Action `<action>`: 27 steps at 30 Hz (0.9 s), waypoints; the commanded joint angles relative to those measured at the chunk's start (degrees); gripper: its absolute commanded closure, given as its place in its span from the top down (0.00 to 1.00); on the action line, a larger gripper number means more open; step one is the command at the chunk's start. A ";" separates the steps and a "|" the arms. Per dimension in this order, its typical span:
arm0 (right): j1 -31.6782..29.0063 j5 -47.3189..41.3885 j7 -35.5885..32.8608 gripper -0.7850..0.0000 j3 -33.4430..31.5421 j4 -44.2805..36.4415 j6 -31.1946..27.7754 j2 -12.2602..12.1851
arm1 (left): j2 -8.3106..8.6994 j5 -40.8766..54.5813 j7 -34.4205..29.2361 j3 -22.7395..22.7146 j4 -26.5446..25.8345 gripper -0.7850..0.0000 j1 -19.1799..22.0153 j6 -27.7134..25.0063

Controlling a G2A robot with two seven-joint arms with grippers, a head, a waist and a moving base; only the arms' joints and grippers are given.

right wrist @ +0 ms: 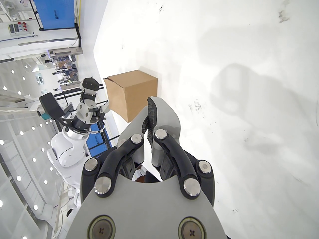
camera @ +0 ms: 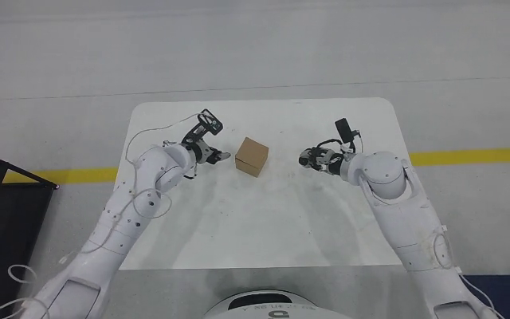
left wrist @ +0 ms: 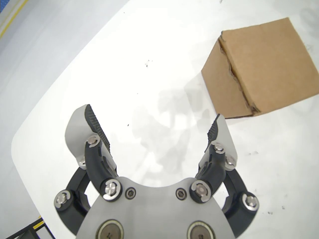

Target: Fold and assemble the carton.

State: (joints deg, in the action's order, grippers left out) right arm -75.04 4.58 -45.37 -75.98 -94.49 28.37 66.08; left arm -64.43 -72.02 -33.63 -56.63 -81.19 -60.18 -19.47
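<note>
**Both grippers flank the closed carton, neither holding it**

Clock directions are read on the top view, with 12 o'clock pointing away from the robot.

The left gripper [camera: 218,155] has its fingers [left wrist: 96,123] spread wide apart with nothing between them. Bare white table shows through the gap in the left wrist view. It points toward 3 o'clock, and its tips are just beside the carton [camera: 251,156]. The carton stands off to one side of the open jaws, not between them.

The right gripper [right wrist: 150,108] has its ribbed pads pressed together and clamps nothing. It sits at 3 o'clock from the carton, apart from it, and points toward 9 o'clock. A stretch of table separates the two.

The carton, a small brown cardboard cube, is folded shut and rests flat on the table [camera: 263,223]. It is between the two grippers, with the left at its 9 o'clock and the right at its 3 o'clock. It lies toward 12 o'clock of the table's middle and is turned slightly askew to the table's edges. The left wrist view shows a ragged seam [left wrist: 235,78] running along one of its edges.

A yellow floor line [camera: 80,174] passes behind the table from 9 to 3 o'clock.
</note>
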 commanded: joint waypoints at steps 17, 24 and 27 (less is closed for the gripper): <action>-4.65 -0.93 1.25 0.00 -3.35 -4.72 -0.51 -1.10 | -1.48 2.33 -4.92 2.81 -1.37 1.00 1.75 0.98; -6.32 -1.62 1.97 0.00 -4.54 -6.22 -1.14 -1.43 | -2.41 6.67 -8.17 5.22 -2.82 1.00 1.33 -0.44; -7.08 -2.26 1.35 0.00 -5.03 -6.82 -2.85 -1.60 | -2.26 9.93 -9.44 3.13 -4.77 1.00 1.40 0.04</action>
State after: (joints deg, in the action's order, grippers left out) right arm -81.95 2.46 -43.76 -80.89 -101.22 26.02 64.53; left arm -66.77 -62.97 -42.84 -52.78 -85.41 -58.75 -19.58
